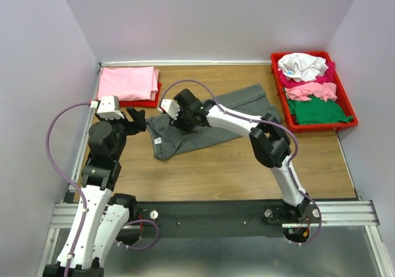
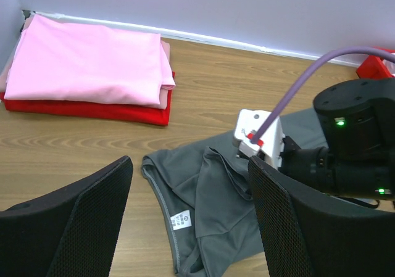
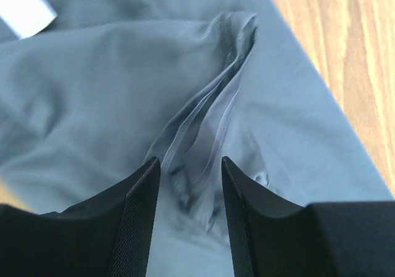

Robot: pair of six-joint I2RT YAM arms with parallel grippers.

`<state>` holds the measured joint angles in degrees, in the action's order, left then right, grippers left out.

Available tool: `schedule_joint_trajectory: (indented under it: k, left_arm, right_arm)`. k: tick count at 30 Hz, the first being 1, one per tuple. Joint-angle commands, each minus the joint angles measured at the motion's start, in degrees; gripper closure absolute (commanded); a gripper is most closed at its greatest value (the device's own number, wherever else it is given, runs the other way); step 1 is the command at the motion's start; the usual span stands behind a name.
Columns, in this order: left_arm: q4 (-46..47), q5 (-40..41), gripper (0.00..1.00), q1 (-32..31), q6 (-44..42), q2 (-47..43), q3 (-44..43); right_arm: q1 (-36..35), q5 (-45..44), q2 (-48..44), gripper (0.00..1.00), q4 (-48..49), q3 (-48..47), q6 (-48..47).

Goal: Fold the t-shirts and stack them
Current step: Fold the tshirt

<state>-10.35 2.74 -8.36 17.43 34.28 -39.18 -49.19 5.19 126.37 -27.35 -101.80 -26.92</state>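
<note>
Step in hand: by my reading, picking up a raised fold of the large dark grey cloth t-shirt to start its first fold.
Shirt position: it lies rumpled across the middle of the wooden desk. Its small white neck label is at the near-left end.
Right gripper: down on the shirt and about half open, straddling a thin upright pleat of grey cloth. A gap shows on both sides of the pleat, so it has no firm hold yet.
Left gripper: spread wide and empty, hovering well above the collar end of the shirt.
Doing it well: close fully on the pleat before lifting, and catch only the top layer so the shirt opens out instead of bunching. The left gripper would do best to take a matching edge near the collar. With both holding, the cloth can be drawn taut and laid flat, then folded along a straight line.
Risk: a shallow pinch may slip off the thin ridge.
Red plastic tray at far right: holds loose, crumpled shirts. A white t-shirt is at the far end, with a magenta t-shirt under it. Next come a pink t-shirt and, nearest, a green t-shirt.
Folded red cloth at far left: carries a neatly folded pale pink t-shirt. I judge this to be the stack's place.
</note>
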Motion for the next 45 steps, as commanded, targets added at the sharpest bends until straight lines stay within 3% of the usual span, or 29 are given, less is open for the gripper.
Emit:
schedule_joint_trajectory:
  k: [1,15,32,45]
  left_arm:
    - [1.4,-0.9,0.17,0.2,-0.2,-0.8,0.2]
    - [1.6,-1.3,0.17,0.2,-0.2,-0.6,0.5]
    - [1.6,-1.2,0.17,0.2,-0.4,-0.4,0.4]
    - [1.4,-0.9,0.17,0.2,-0.4,-0.1,0.3]
  right_arm:
    - [-1.0,-7.3,4.5,0.48,1.2,-3.3,2.9]
    - [-1.2,-17.3,3.5,0.47,3.5,-3.0,1.6]
    - [-0.7,-21.5,0.8,0.48,4.2,-3.1,-1.3]
    - [4.4,-22.7,1.9,0.48,4.2,-4.0,-2.1]
